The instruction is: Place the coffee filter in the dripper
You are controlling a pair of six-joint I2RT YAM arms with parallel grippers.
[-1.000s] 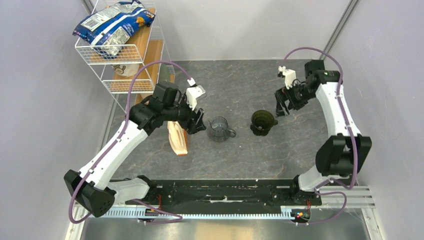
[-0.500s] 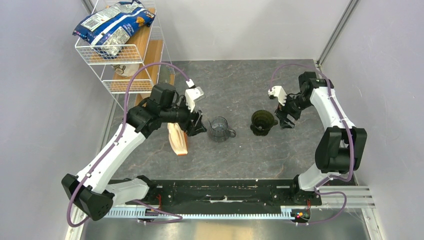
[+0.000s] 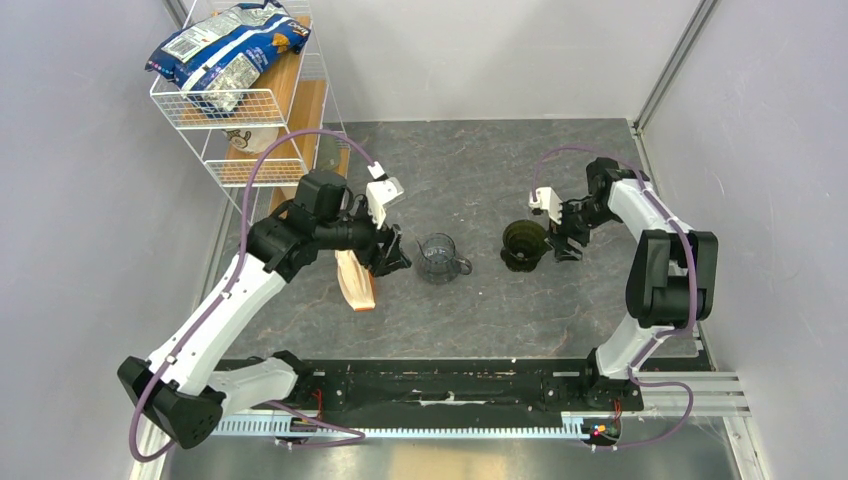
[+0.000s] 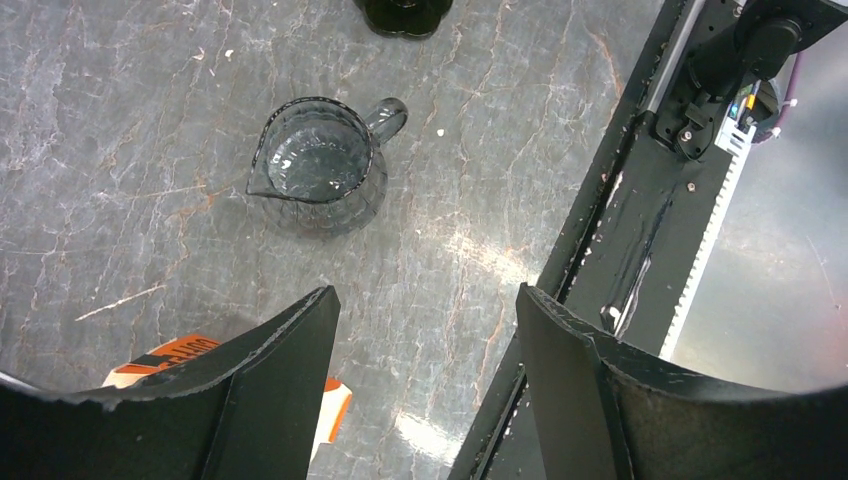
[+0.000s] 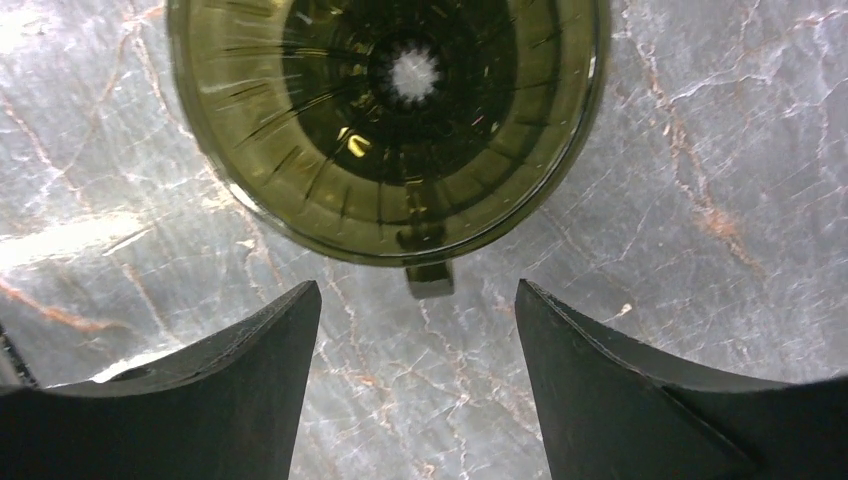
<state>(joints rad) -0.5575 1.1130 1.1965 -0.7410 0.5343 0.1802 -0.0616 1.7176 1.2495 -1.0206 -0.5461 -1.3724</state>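
left hand open, fingers spread wide with nothing between them, hanging above the desk left of centre, tilted toward the cup

in its wrist view the left hand looks past its tips at the glass cup, which stands upright with spout and handle visible; a corner of the orange-edged filter packet shows behind the left finger

from above: packet lies flat on the desk just beside the left hand, and the cup sits just right of that hand, handle toward the dripper

dripper stands upright on the desk right of centre, apart from the cup

right hand is at the dripper's right side, low, wrist bent in toward it

right hand open: both fingers apart, the dripper's small handle lying in the gap near the tips, and I see no contact with either finger

dripper inside shows its bare ribs and centre hole

coffee filter: can't make out a loose one in any view, only the packet

wire rack at far left holds blue-and-white bags
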